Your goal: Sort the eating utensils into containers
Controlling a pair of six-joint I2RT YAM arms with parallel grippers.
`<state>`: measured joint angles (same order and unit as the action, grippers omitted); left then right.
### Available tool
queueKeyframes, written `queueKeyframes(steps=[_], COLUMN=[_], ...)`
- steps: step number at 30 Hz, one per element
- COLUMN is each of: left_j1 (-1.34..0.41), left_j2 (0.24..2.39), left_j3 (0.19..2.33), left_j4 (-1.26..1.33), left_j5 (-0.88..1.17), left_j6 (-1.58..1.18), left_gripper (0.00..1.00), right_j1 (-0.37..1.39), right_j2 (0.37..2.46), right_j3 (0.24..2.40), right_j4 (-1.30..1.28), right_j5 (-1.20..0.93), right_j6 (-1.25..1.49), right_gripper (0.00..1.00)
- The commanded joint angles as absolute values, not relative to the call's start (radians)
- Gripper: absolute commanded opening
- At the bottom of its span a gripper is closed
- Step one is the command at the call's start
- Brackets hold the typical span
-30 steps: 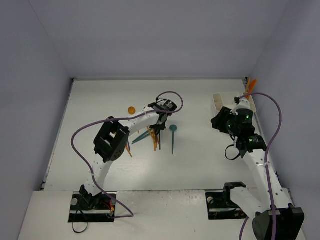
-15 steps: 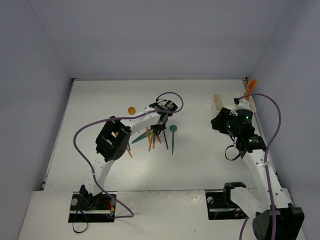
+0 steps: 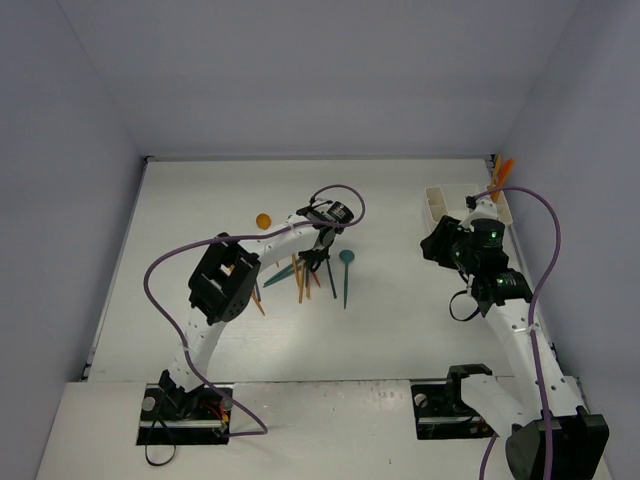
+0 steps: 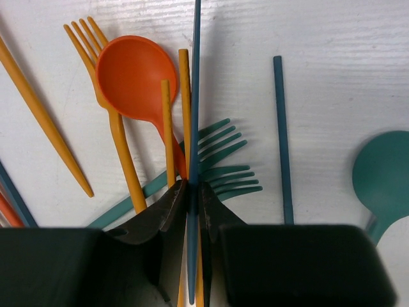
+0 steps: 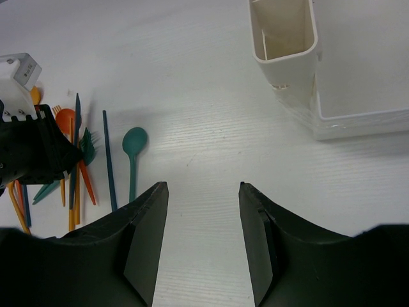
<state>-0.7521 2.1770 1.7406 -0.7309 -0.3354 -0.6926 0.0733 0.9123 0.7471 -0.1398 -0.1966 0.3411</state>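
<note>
Two handles sit in the pinch zone, and that's the main risk. Left gripper (image 4: pixel 190 188) is closed on a thin teal utensil (image 4: pixel 194 96), jaws pinched on its handle. Can't tell what kind of utensil it is. An orange handle (image 4: pixel 185 89) lies touching it, just left of the jaws, and seems to run under the gripper too. It likely gets dragged or lifted along, so two utensils could land in one compartment or one could drop midway.

The pile is right ahead of the fingertips: orange spoon (image 4: pixel 134 73), yellow-orange fork (image 4: pixel 96 57), teal forks (image 4: pixel 223 144) crossing under the held handle. A lift may snag the tines and scatter the heap across the worktop (image 4: pixel 332 57). The thin, slick handle may also pivot or slip in the jaws on the swing.

White compartment holder (image 5: pixel 284 45) stands well apart from the left gripper, ahead and to the right of the right gripper (image 5: pixel 203 192), which hangs open holding nothing. The long carry means a possible arm clash near the holder.
</note>
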Motion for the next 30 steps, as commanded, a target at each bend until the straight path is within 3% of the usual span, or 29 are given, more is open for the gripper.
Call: queueKeyframes(steps=[1,19,23,30], left_j1=[-0.755,-0.756,-0.756,-0.756], left_j2=[2.074,2.045,2.027,1.938], left_j3=[1.726,1.67,1.662,1.639], left_j4=[-0.749,-0.747,-0.748,-0.747], left_j5=[-0.35,-0.314,-0.319,-0.324], left_j6=[-0.701,-0.702,-0.7,-0.679], left_gripper=[0.1,0.1,0.0,0.0], right_j1=[0.08,0.081,0.081,0.085], right_j2=[0.907,0.906,0.905,0.903], right_j3=[0.748,0.736,0.735,0.761], right_j4=[-0.101,-0.101,-0.101,-0.103], right_j5=[-0.22,-0.233,-0.233,-0.267], right_j6=[0.334,0.33,0.333,0.32], right_gripper=[0.46,0.46,0.46,0.46])
